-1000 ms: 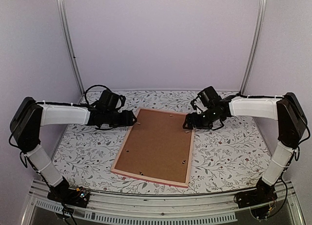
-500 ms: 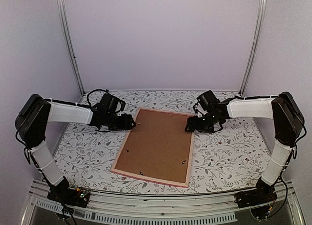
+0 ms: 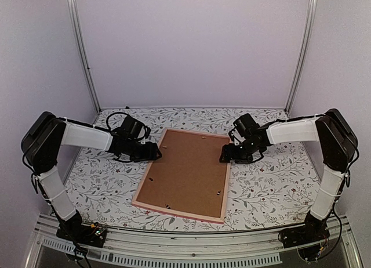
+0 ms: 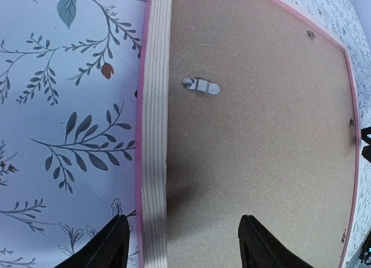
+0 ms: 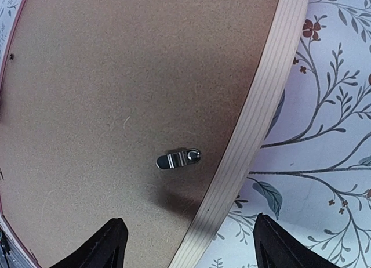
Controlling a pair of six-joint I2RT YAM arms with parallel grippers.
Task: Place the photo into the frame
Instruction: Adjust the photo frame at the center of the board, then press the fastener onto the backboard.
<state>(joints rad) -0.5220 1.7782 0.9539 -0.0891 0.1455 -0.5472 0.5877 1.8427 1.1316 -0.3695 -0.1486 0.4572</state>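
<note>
The frame (image 3: 149, 173) lies face down in the middle of the table, its pink rim around a brown hardboard backing (image 3: 188, 174). The photo is out of view. My left gripper (image 3: 155, 153) hangs open at the frame's left edge. In the left wrist view, the left gripper (image 4: 182, 221) straddles the rim (image 4: 153, 134), with one finger over the tablecloth and one over the backing (image 4: 261, 134). My right gripper (image 3: 225, 156) is open at the right edge. Its wrist view shows the right gripper (image 5: 189, 220) straddling the rim (image 5: 255, 117), holding nothing.
Small metal turn clips sit on the backing near each gripper (image 4: 201, 86) (image 5: 178, 159). A floral tablecloth (image 3: 272, 181) covers the table. Pale walls with metal uprights (image 3: 84, 53) close off the back and sides.
Both grippers have come down and a little toward the near side along the frame's long edges. Their jaws have barely changed. The frame has not moved.
</note>
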